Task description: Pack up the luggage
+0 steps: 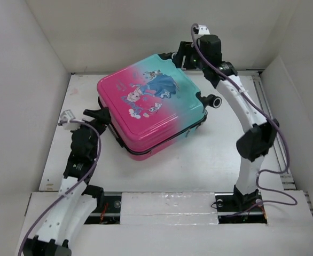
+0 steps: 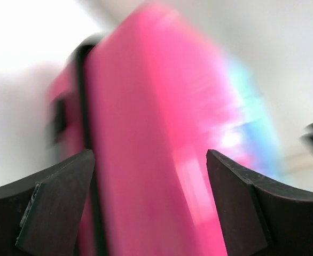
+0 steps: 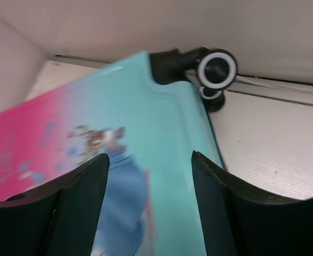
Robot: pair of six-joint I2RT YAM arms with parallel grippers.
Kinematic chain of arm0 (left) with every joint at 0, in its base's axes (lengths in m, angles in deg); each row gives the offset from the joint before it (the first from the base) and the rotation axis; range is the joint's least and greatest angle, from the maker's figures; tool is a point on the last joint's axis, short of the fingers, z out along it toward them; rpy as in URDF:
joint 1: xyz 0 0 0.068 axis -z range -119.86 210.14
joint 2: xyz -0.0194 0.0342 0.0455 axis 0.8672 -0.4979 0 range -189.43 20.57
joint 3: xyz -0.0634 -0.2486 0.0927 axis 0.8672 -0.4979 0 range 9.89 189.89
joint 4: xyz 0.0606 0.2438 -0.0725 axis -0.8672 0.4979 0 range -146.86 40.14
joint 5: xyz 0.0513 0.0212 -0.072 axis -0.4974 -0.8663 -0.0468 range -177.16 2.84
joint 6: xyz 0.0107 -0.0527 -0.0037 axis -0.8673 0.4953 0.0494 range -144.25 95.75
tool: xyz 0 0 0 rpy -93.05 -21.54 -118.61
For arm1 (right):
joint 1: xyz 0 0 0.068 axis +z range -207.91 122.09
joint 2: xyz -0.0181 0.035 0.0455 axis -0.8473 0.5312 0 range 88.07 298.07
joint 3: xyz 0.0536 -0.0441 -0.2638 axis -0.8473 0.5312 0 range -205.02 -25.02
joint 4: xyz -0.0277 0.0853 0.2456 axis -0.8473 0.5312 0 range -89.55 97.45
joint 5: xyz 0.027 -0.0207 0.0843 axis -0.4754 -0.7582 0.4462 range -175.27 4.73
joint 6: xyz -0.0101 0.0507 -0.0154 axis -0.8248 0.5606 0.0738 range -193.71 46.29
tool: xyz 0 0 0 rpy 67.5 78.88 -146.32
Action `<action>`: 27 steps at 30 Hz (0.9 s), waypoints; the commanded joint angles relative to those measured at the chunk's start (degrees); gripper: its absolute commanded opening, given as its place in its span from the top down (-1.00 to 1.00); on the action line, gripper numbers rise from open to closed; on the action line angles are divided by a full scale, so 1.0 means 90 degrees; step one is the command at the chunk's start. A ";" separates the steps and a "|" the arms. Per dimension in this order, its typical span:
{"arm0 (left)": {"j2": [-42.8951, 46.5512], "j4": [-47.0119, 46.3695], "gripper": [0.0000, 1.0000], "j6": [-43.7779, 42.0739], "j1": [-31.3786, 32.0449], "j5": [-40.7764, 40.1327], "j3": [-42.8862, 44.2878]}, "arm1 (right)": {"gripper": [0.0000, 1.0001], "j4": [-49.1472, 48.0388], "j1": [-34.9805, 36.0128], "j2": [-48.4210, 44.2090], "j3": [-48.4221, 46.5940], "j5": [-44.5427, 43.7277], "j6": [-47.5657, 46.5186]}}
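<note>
The luggage lies flat and closed on the white table, pink end toward the left arm, teal end toward the right, with the cartoon princess facing up. My left gripper stands open at its pink left edge; in the left wrist view the blurred pink shell fills the space beyond the spread jaws of this gripper. My right gripper hovers open over the teal back corner. In the right wrist view the teal lid lies under that gripper, and a black-and-white wheel shows beyond it.
White walls close in the table on the left, back and right. A wheel sticks out on the suitcase's right side. A ribbed rail runs along the right edge. A taped strip crosses the near edge between the arm bases.
</note>
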 commanded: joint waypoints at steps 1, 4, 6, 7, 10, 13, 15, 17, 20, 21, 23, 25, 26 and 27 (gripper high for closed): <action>0.0562 -0.0525 -0.65 0.0073 0.0115 -0.0361 0.0694 | -0.39 0.0183 -0.0028 -0.1146 0.0246 0.0588 0.0130; 0.0234 -0.0828 -0.81 0.0004 0.0115 -0.0782 0.0919 | -0.22 -0.0840 0.0128 -0.2697 0.2551 0.0725 0.0052; -0.0459 -0.0985 -0.91 0.0013 0.0115 -0.0579 0.1540 | 0.58 -0.1591 0.0333 -0.3948 0.3720 0.0822 0.0052; -0.1294 -0.0985 -0.91 -0.0063 -0.0146 -0.0248 0.1864 | 0.85 -0.1750 0.0614 -0.4348 0.4770 0.0697 0.0052; -0.2500 -0.0801 -0.91 -0.0365 -0.0236 0.0224 0.3314 | 1.00 -0.2200 0.1327 -0.5794 0.6251 -0.0082 0.0363; -0.4052 -0.0421 -0.88 -0.0669 -0.0508 0.0532 0.4509 | 1.00 -0.2201 0.1632 -0.6821 0.7746 -0.0582 0.0949; -0.5322 0.0163 -0.85 -0.0903 -0.1035 0.1459 0.5876 | 1.00 -0.2065 0.1769 -0.7192 0.8528 -0.0954 0.1135; -0.6181 0.0798 -0.85 -0.1195 -0.1319 0.2261 0.7384 | 1.00 -0.1986 0.1769 -0.7545 0.8958 -0.1304 0.1204; -0.7628 0.1981 -0.85 -0.1636 -0.1749 0.2721 0.8553 | 1.00 -0.1986 0.1769 -0.7468 0.9536 -0.1307 0.1369; -0.8105 0.2109 -0.85 -0.1636 -0.1924 0.2811 0.8943 | 1.00 -0.2054 0.1692 -0.7371 0.9595 -0.1249 0.1370; -0.8382 0.2227 -0.83 -0.1636 -0.1984 0.3054 0.9035 | 1.00 -0.2404 0.1691 -0.6963 0.9664 -0.1189 0.1283; -0.8625 0.2227 -0.76 -0.1734 -0.2072 0.3183 0.8957 | 1.00 -0.2854 0.1633 -0.6561 0.9335 -0.0947 0.1127; -0.8627 0.2131 -0.76 -0.1734 -0.2072 0.3241 0.8812 | 1.00 -0.2855 0.1565 -0.6105 0.9129 -0.0742 0.0884; -0.8704 0.2033 -0.76 -0.1734 -0.2072 0.3435 0.8549 | 1.00 -0.3077 0.1564 -0.5888 0.8933 -0.0595 0.0785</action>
